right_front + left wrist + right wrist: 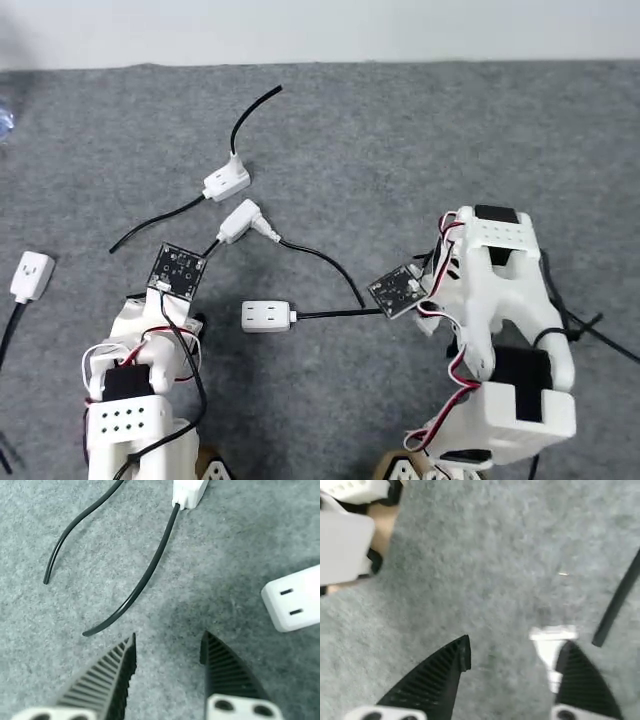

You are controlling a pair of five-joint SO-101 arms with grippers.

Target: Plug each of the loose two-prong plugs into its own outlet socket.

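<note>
**Both claws spread, nothing pinched**

My left claw (169, 637) hangs over the grey mat (240, 545) with its fingers spread and nothing between them. The mid outlet (268, 316) lies just off one finger, its slots facing up. From above, that outlet sits between my two arms, and its cord runs toward my right arm (500, 320).

Beyond my left claw, a short cord (145, 575) ends loose on the mat. A long cord (75, 525) beside it ends loose as well.

Seen from above, two more white pieces lie farther out. The near piece (245, 222) is just ahead of my left arm (150, 340). The far piece (225, 181) is close beyond it, and the two do not touch. Each seems to have a cord at both ends. I cannot tell whether either one is a plug already seated in a socket.

The edge outlet (30, 275) lies at the left edge of the mat, well apart from the others.

My right claw (516, 645) is also spread and pinches nothing. A white bit (552, 640) lies just beside one of its fingers and is partly hidden behind it, so I cannot tell what it is. A black cord (620, 597) passes just beside that bit.
</note>
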